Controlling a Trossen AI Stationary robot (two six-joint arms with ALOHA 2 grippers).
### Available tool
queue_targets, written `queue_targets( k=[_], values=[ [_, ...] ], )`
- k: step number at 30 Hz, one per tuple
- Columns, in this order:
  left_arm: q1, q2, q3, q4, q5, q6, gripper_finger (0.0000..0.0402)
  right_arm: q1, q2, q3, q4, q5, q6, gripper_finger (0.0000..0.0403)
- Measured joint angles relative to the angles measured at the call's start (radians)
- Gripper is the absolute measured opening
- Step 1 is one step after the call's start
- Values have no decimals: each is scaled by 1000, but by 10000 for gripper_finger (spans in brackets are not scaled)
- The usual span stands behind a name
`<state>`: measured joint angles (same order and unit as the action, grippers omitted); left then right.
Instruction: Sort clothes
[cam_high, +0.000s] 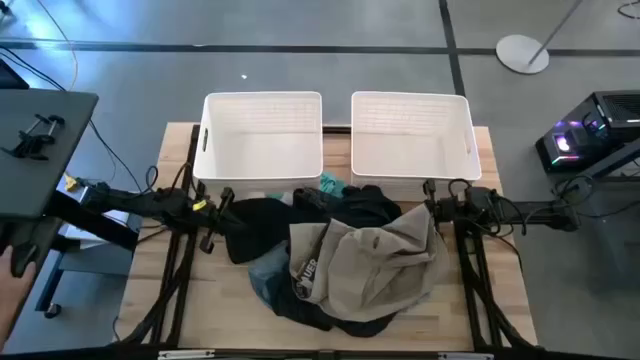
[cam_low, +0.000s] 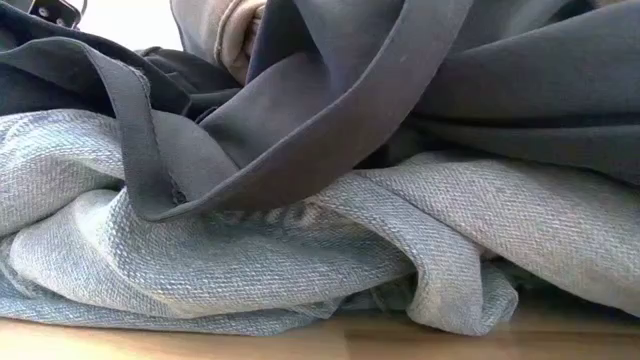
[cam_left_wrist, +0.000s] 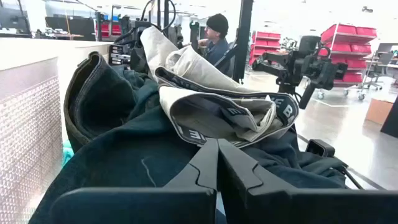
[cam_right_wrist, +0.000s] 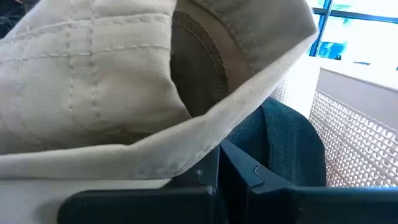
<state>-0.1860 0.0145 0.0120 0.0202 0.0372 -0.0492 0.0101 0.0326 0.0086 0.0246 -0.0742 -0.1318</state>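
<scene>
Because the low view sits right against the clothes (cam_low: 300, 230), it shows only folds of blue-grey denim (cam_low: 200, 250) under dark fabric (cam_low: 330, 110), and the arms and baskets are hidden there. In the high view the heap lies between the two end effectors on the worktop (cam_high: 150, 300), just in front of both baskets. A khaki garment (cam_high: 380, 260) lies on top, nearer the right end effector (cam_high: 432, 205); a black garment (cam_high: 262, 225) spreads toward the left end effector (cam_high: 222, 215); a scrap of teal (cam_high: 330, 185) peeks out beside the left basket (cam_high: 262, 140). How many garments are in the heap is hard to make out, as they overlap.

The left end effector rests at the heap's left edge. In its wrist view the two fingers (cam_left_wrist: 205, 168) stand pressed together, clenched, with dark cloth (cam_left_wrist: 124, 162) just beyond them; nothing shows between the tips. Past that lies a whitish piece with a lettered waistband (cam_left_wrist: 230, 115), and a person (cam_left_wrist: 214, 37) stands far behind.

The right end effector sits at the heap's right edge. In its wrist view the fingers (cam_right_wrist: 233, 168) meet under a khaki fold (cam_right_wrist: 124, 81) that drapes over them; I cannot tell whether cloth is pinched.

The left basket and the right basket (cam_high: 410, 140) both show bare white insides; no garment lies in either.
</scene>
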Motion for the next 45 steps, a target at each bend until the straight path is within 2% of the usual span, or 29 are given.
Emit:
queue_targets(
  k=[37,39,42,45],
  values=[
    [0,0,0,3,0,-2,0,0,0,0,0,0,0,0],
    [0,0,0,6,1,-34,0,0,0,0,0,0,0,0],
    [0,0,0,12,-11,-176,0,0,0,0,0,0,0,0],
    [0,0,0,83,-90,-236,0,0,0,0,0,0,0,0]
  ],
)
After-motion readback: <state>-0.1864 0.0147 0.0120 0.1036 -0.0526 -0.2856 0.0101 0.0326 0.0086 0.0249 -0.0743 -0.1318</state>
